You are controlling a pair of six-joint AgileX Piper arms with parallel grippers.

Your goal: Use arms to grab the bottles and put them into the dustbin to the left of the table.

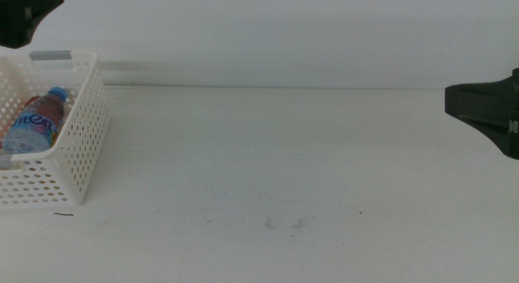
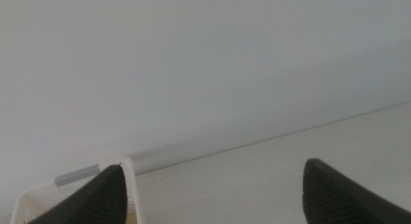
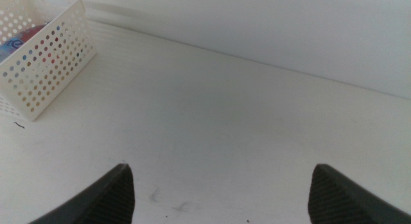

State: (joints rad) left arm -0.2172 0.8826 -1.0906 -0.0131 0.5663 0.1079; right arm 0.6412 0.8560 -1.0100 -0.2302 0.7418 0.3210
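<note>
White perforated dustbin (image 1: 77,145), grey handle strip on its rim: at the left edge of the white counter (image 1: 284,169). Contents: one clear water bottle (image 1: 36,119) with blue cap, lying on its side; something red shows beside it. Left pincer (image 2: 212,192): raised above the dustbin, jaws spread, holding nothing. Right pincer (image 3: 221,192): at the counter's right side, well apart from the dustbin, jaws spread, holding nothing. Counter bears faint dark scuff marks (image 1: 284,223).
</note>
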